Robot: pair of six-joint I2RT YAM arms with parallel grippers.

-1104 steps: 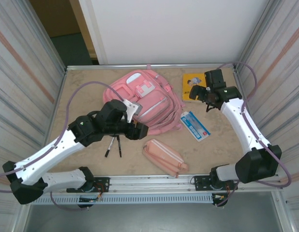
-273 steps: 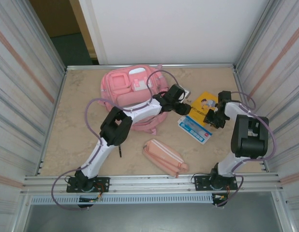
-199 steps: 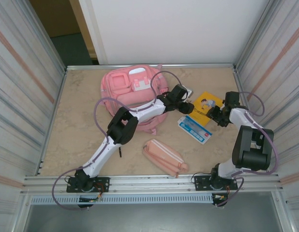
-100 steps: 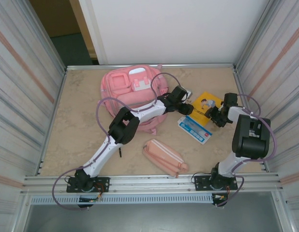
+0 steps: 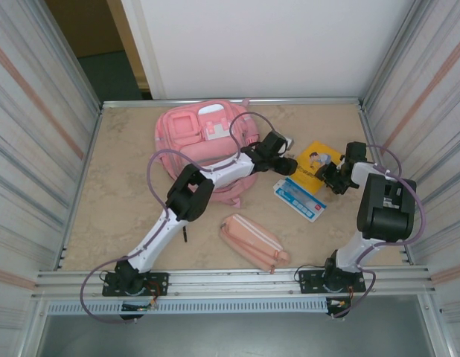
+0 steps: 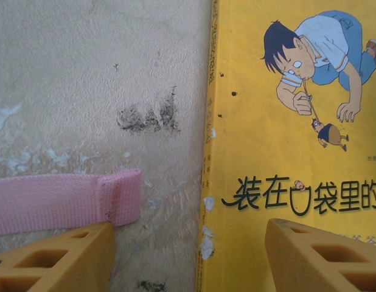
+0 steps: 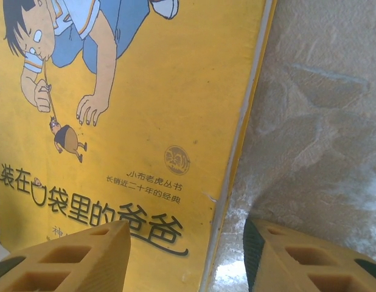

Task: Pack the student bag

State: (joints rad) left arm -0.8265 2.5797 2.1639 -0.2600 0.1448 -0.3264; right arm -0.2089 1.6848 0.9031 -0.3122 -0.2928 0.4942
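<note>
The student bag, a large pink backpack, lies at the back left of the table, and one of its pink straps ends near my left fingers. A yellow picture book lies flat to its right. My left gripper is open, low over the book's left edge with one finger on each side of that edge. My right gripper is open too, straddling the book's right edge, one finger over the cover and one over bare table.
A blue and white flat pack lies just in front of the book. A small oblong pink pencil case sits nearer the front. Striped curtain-like walls close in the table on the left and right.
My right gripper has shifted slightly along the book's right edge and its jaws have narrowed by about half. The left arm has moved down and across to the book.
</note>
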